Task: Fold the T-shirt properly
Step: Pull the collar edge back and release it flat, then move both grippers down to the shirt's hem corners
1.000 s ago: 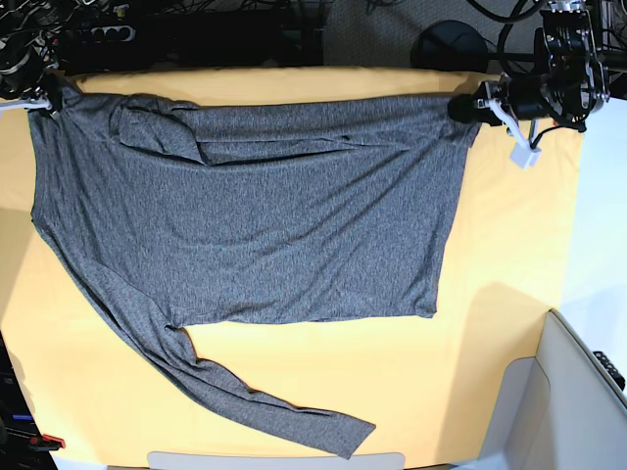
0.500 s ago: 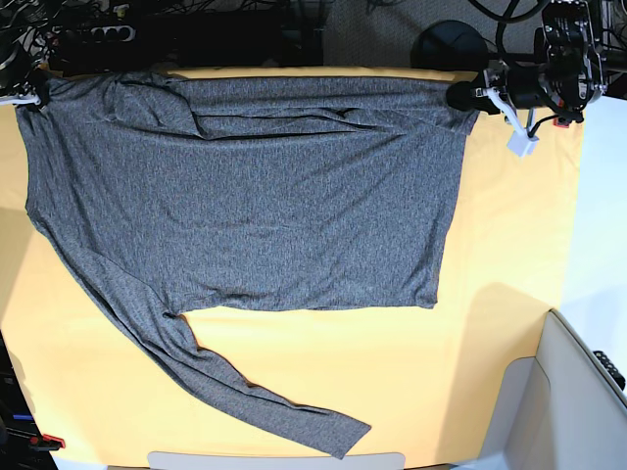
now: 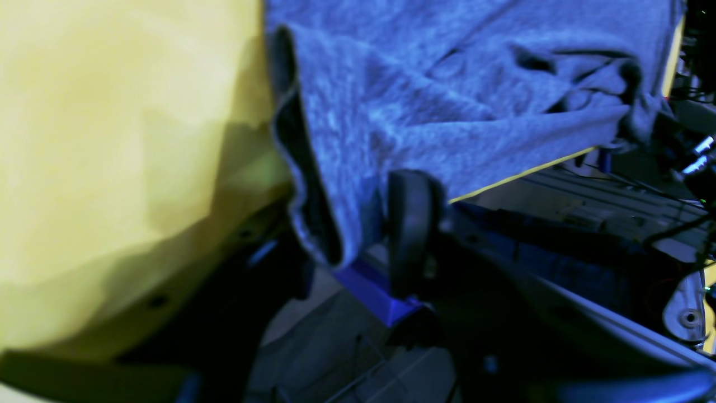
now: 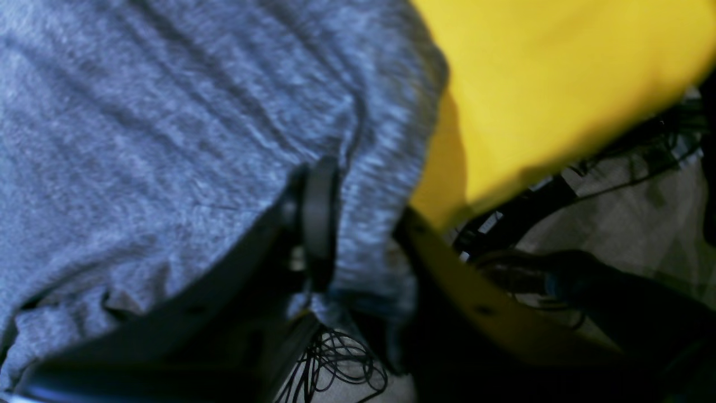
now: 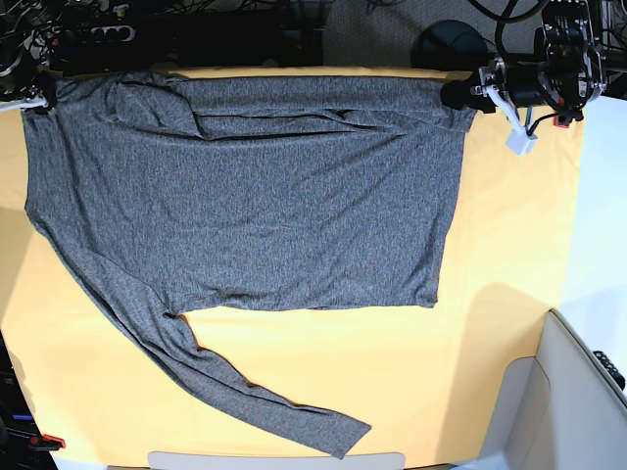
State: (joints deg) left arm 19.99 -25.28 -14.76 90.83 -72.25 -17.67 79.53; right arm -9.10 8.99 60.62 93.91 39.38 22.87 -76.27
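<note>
The T-shirt (image 5: pixel 245 196), a dark-grey heathered long-sleeved knit, is spread flat over the yellow table (image 5: pixel 509 245), its body covering most of the far half of the surface and its top edge lying along the table's far edge. One long sleeve (image 5: pixel 235 392) is seen running diagonally from the shirt's lower left corner toward the near edge of the table, lying flat and ending close to a pale curved plate (image 5: pixel 274 460) at the bottom of the base view. A few shallow creases are visible across the upper band of the fabric. The left gripper (image 3: pixel 347 224) is placed at the shirt's far corner on the right of the base view; in its wrist view the jaws are seen standing apart, with the hemmed corner of the cloth hanging loosely between them past the table edge, one black pad (image 3: pixel 411 229) beside the fabric rather than pressed onto it. The right gripper (image 4: pixel 363 235) is found at the opposite far corner, on the left of the base view; its jaws are seen with a fold of the cloth between them, but whether the fabric is clamped or merely lying in the gap cannot be told from the blurred wrist view. Loose black cables (image 4: pixel 335 364) are visible beneath that corner
</note>
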